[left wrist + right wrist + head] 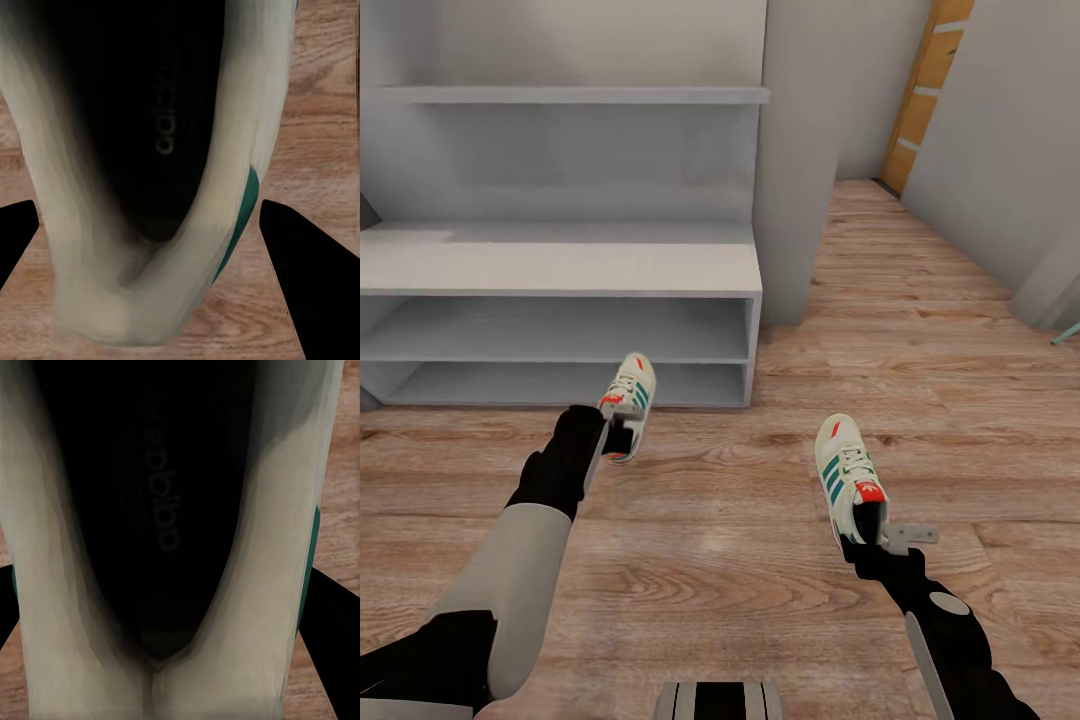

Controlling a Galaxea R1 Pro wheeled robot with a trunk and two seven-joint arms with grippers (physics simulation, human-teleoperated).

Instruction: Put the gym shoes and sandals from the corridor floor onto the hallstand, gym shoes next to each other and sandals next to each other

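Both gym shoes are cream-white with green stripes. My left gripper (617, 437) is shut on the heel of one gym shoe (629, 397), holding it toe-forward just in front of the hallstand's (560, 268) lower shelves. In the left wrist view its dark fingers (311, 277) flank that shoe's heel (225, 225). My right gripper (872, 537) is shut on the heel of the other gym shoe (846, 468), over the corridor floor (760, 520) further right. The right wrist view looks into the shoe's opening (157, 510). The two sandals are out of view.
A grey pillar (797, 160) stands at the hallstand's right end. Past it the corridor runs back to a wooden door (926, 90), with a grey wall (1000, 130) along the right. A teal object (1066, 335) pokes in at the right edge.
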